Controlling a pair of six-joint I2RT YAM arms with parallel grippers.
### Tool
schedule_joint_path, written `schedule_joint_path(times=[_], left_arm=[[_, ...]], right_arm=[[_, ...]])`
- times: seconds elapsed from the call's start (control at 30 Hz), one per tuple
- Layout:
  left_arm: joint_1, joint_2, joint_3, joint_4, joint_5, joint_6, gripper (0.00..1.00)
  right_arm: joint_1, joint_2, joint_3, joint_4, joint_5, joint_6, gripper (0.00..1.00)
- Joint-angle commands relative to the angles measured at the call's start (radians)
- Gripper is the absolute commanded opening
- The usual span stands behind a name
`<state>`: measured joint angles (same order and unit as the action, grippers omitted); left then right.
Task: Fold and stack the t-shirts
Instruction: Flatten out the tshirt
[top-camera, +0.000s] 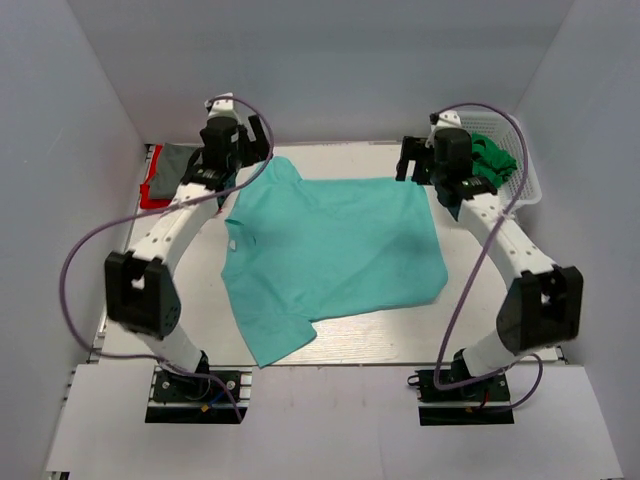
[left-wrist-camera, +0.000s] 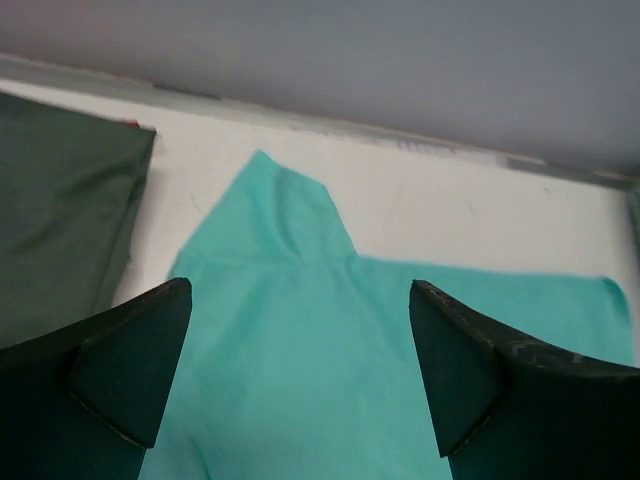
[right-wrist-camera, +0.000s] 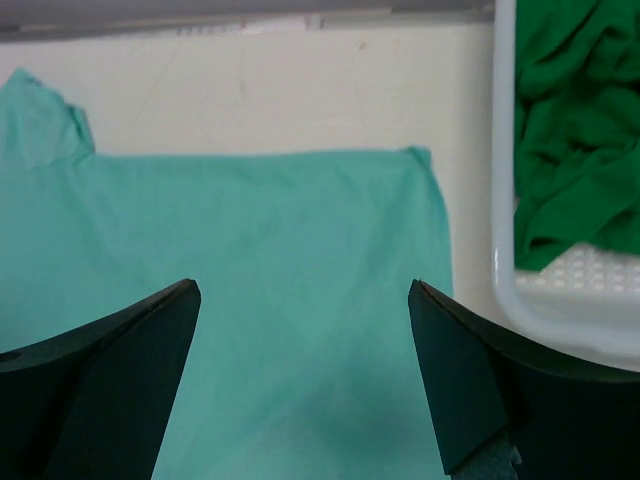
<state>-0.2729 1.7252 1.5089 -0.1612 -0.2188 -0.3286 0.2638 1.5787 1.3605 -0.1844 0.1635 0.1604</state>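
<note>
The teal t-shirt (top-camera: 330, 250) is spread on the table (top-camera: 385, 338), with left gripper (left-wrist-camera: 300, 365) and right gripper (right-wrist-camera: 305, 370) open, empty, above its far edge. A crooked fold is risked if it is pinched unevenly.

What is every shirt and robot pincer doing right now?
teal t-shirt: spread out flat
dark grey t-shirt: folded, lying on the red one
red t-shirt: peeking out underneath the grey one
green t-shirt: crumpled in the basket
left pincer: open, empty
right pincer: open, empty
</note>
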Motion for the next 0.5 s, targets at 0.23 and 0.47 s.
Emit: schedule_joint_path(times=[0.23,0.47], left_arm=[[-0.020,-0.367,-0.462,-0.386,0.356,-0.219,1.00],[-0.063,-0.579,-0.697,-0.667,0.584,-0.315,1.00]], right_arm=[[-0.001,-0.239,-0.383,-0.197,-0.131,0.267,0.90],[-0.008,-0.414,-0.583,-0.288,-0.064,0.384,0.90]])
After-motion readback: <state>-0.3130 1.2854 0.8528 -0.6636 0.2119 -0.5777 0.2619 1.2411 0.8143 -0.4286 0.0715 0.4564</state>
